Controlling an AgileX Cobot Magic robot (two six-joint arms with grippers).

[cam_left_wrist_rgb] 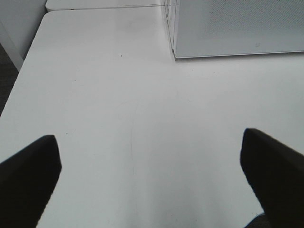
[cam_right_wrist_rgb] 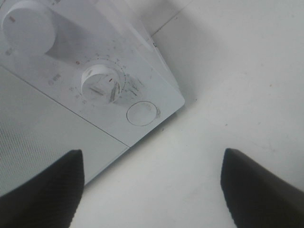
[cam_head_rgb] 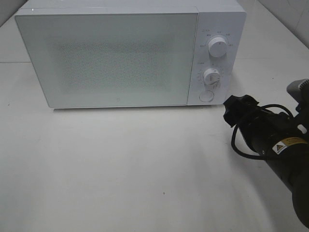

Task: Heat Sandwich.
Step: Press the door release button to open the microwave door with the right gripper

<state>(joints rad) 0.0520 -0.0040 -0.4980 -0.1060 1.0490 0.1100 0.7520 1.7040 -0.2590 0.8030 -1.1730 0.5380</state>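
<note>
While the microwave (cam_head_rgb: 106, 58) stands shut at the far side of the white table (cam_head_rgb: 120, 169), the right tool (cam_right_wrist_rgb: 151, 190) hangs near its control panel on the right, fingers spread wide and holding nothing. Its wrist view looks onto the lower dial (cam_right_wrist_rgb: 99, 85) and the round button (cam_right_wrist_rgb: 142, 113) beneath it, both just ahead of the tool but untouched. The left tool (cam_left_wrist_rgb: 152, 180) hovers over bare table to the left, near the microwave's left corner, and its fingers are likewise parted and empty.

No sandwich shows in any view. The frosted door (cam_head_rgb: 106, 29) hides the inside, so whether it sits in there cannot be told.

By the look of things, the step in hand is working the controls or the round button, not lifting food. A sandwich should handle as light and soft. It crushes easily and may slide apart in layers, and it will be hot once heated. The sensible hold is a gentle pinch across its flat top and bottom near the middle, kept level.
</note>
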